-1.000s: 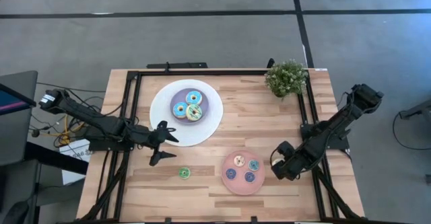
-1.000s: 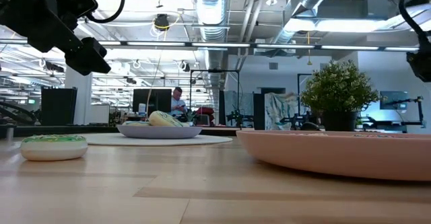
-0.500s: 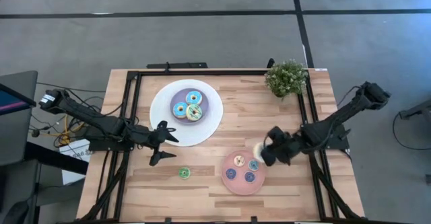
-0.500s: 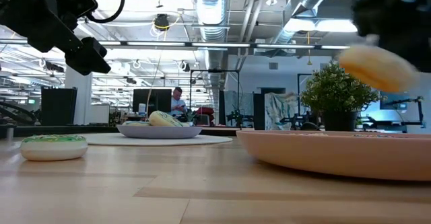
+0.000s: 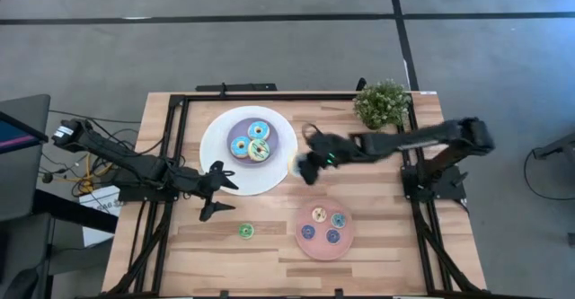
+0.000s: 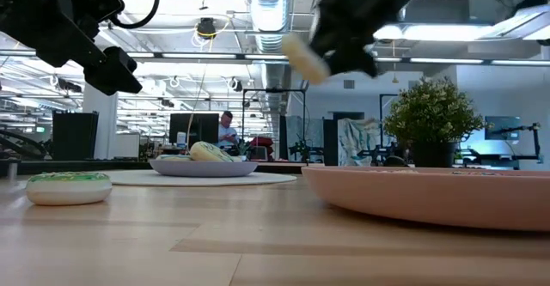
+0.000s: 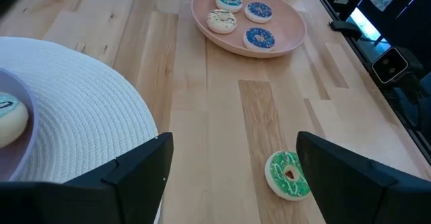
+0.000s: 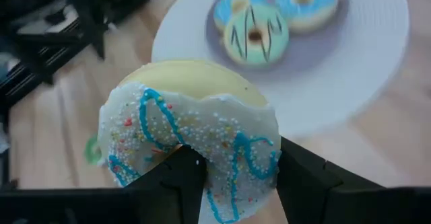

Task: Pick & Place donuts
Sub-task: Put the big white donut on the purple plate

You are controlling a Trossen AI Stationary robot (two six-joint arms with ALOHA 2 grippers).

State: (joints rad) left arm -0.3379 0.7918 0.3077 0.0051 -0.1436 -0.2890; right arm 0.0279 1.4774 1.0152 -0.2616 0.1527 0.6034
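My right gripper (image 5: 307, 167) reaches across the table and is shut on a white-iced donut (image 8: 195, 136) with blue drizzle, above the right rim of the white plate (image 5: 218, 160). On that plate sits a lilac plate (image 5: 278, 137) bearing three larger donuts: two blue (image 5: 239, 146) and one cream-green (image 5: 260, 151). A pink plate (image 5: 346, 242) holds several mini donuts. A green mini donut (image 5: 245, 231) lies flat on the wood. My left gripper (image 5: 227, 197) hangs open beside the white plate's near-left rim, with the green mini (image 7: 288, 175) ahead of it. My right gripper pinches the white-iced donut between its two fingers (image 8: 176, 182), one on each side of the ring's rim (image 8: 232, 183). The iced face is turned toward the wrist camera. The donut (image 6: 305, 57) is lifted clear and sticks out tilted below the fingers, high over the table.
A potted plant (image 5: 382, 103) stands at the far right corner. A black frame (image 5: 176, 146) runs along the table's left, far and right sides. Bare wood lies between the white plate and the pink plate and along the near edge.
My right gripper has swung from the table's right side beside the pink plate, up and toward the far left, ending over the white plate's right rim. The white-iced donut travelled with it, lifted clear. My left arm has kept still.
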